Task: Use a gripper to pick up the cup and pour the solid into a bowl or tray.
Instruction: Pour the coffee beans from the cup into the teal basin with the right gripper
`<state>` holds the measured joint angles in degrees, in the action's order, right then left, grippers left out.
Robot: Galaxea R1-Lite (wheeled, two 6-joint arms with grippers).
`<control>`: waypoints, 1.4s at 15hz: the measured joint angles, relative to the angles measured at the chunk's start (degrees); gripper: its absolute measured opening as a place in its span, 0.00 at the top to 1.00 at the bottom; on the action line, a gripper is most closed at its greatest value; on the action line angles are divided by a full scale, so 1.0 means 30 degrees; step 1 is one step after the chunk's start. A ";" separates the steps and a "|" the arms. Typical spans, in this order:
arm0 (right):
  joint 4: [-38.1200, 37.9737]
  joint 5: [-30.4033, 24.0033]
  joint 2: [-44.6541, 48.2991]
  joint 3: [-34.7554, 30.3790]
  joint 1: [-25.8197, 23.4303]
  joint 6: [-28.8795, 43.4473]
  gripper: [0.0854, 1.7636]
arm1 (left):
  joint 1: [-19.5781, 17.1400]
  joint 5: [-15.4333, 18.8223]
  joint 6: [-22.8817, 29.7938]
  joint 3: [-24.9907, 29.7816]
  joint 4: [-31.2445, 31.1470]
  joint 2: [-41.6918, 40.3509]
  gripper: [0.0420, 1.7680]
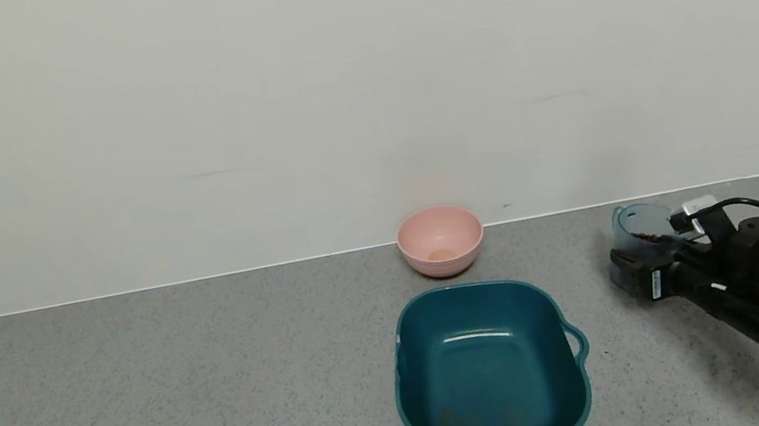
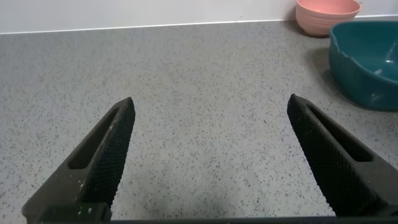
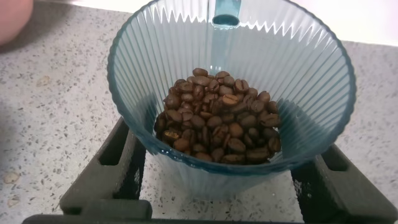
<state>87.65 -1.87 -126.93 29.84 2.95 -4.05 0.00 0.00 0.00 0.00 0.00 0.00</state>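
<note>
**Ribbed cup in the right claw**

Translucent grey-blue cup (image 3: 231, 93), upright with brown beans (image 3: 219, 118) inside, sits clamped in the right gripper (image 1: 639, 259), at three o'clock from the teal basin (image 1: 489, 367). Left gripper (image 2: 211, 155) gapes wide over countertop (image 1: 149, 410).

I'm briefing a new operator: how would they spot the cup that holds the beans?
On the grey countertop, look right of the dark teal basin to the right gripper. Between its fingers sits the cup, holding brown beans. Unlike the pink bowl near the wall, it is translucent grey-blue, ribbed and tapered.
</note>
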 joint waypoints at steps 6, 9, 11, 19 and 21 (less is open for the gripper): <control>-0.4779 -0.0045 0.3564 0.0756 0.0199 -0.0276 0.25 | 0.0000 0.0000 0.0000 0.0000 0.0000 0.0000 0.00; -0.7891 -0.0045 0.5669 0.1885 0.0410 -0.0801 0.25 | 0.0000 0.0000 0.0000 0.0000 0.0000 0.0000 0.00; -0.8704 -0.0057 0.6615 0.2507 0.0658 -0.1248 0.25 | 0.0000 0.0000 0.0000 0.0000 -0.0008 0.0000 0.00; -1.0512 -0.0049 0.8298 0.2694 0.2544 -0.4344 0.25 | 0.0000 0.0000 0.0000 0.0000 -0.0016 0.0000 0.00; -1.1394 0.0045 0.8745 0.2731 0.3251 -0.4925 0.25 | 0.0000 0.0000 0.0000 0.0000 -0.0008 0.0000 0.00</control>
<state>53.47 -1.73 -100.69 38.03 12.70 -18.82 0.00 0.00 0.00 0.00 -0.02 0.00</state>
